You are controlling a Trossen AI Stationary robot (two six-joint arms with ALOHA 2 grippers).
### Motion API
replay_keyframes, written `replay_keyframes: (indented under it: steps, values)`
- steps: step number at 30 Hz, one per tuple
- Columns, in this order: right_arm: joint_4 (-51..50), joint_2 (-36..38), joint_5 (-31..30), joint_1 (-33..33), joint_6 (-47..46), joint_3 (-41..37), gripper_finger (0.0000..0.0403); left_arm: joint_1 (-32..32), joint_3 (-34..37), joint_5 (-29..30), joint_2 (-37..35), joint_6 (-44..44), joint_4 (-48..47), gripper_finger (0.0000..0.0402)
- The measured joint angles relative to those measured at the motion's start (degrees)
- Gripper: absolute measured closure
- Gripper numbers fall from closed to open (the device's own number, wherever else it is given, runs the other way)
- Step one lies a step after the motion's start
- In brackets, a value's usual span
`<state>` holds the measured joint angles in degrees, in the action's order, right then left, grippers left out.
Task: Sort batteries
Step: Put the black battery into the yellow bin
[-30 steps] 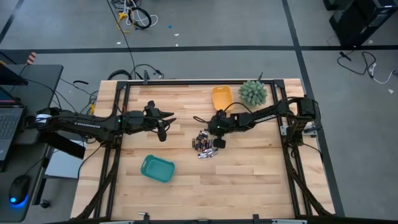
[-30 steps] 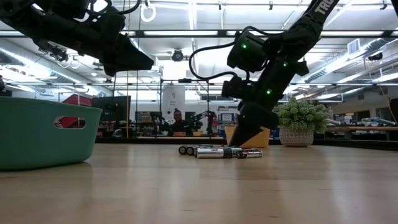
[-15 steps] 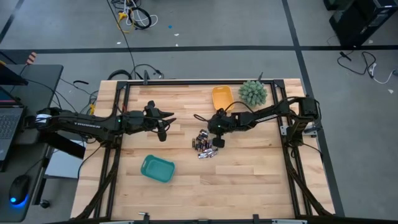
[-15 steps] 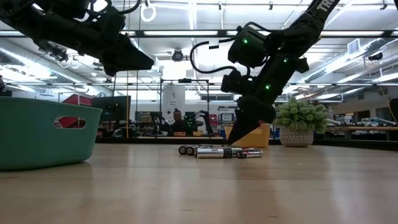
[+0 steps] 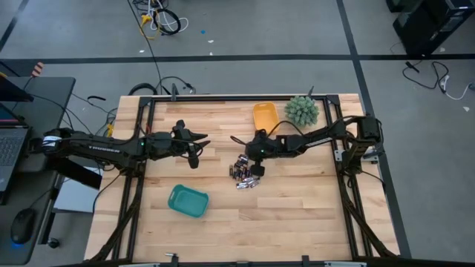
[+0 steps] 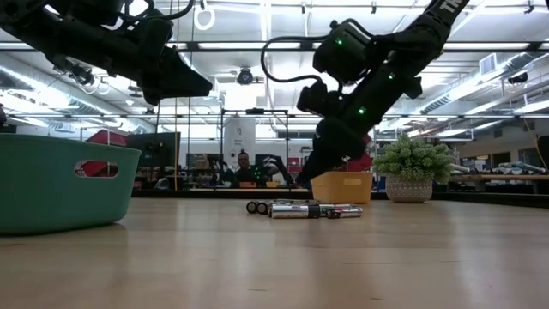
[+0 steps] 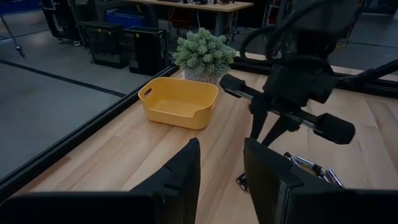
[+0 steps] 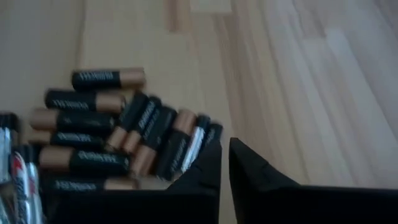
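Observation:
Several batteries (image 5: pixel 245 175) lie in a loose pile on the wooden table near its middle. In the right wrist view they are black-and-copper cells (image 8: pixel 124 134), with silvery ones (image 8: pixel 13 165) at the pile's edge. They also show in the low view (image 6: pixel 300 209). My right gripper (image 5: pixel 257 167) hangs just above the pile's right side (image 6: pixel 310 176). Its fingers (image 8: pixel 205 177) are closed to a thin slit with nothing seen between them. My left gripper (image 5: pixel 193 157) waits open above the table left of the pile, and its fingers (image 7: pixel 180 180) are empty.
A yellow tray (image 5: pixel 265 116) and a small potted plant (image 5: pixel 301 110) stand at the far side of the table. A teal tray (image 5: pixel 187 201) stands toward the near left. Bare wood lies right of and in front of the pile.
My right gripper has risen from the table beside the batteries and swung a little toward the table's left, over the pile. The batteries lie as before.

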<state>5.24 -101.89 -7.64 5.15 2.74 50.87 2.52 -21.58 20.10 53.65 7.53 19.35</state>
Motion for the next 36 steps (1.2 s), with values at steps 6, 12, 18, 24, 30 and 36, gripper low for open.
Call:
replay_keyframes:
  steps: [6,12,18,24,30,36]
  values:
    - [1.9,-0.2,-2.0,-0.5,0.4,0.0,0.0341,0.0,0.0,0.0,0.0,0.0,-0.1,0.0282]
    - [2.0,-0.2,-3.5,-0.5,-0.3,0.0,0.0314,0.0,0.0,0.0,0.0,0.0,-0.6,0.0282]
    - [3.1,-0.2,-3.6,-0.6,-1.5,0.0,0.0307,0.0,0.0,0.0,0.0,0.0,-1.1,0.0282]
    - [4.1,-0.2,-3.7,-1.1,-2.6,0.0,0.0307,0.0,0.0,0.0,0.0,0.0,-1.1,0.0282]
    - [6.9,-0.2,-4.1,-1.2,-2.5,-1.5,0.0308,0.0,0.0,0.0,0.0,0.0,-1.1,0.0282]
    - [15.3,-0.2,-5.4,-1.2,-2.9,-7.0,0.0308,0.0,0.0,0.0,0.0,0.0,-1.2,0.0282]
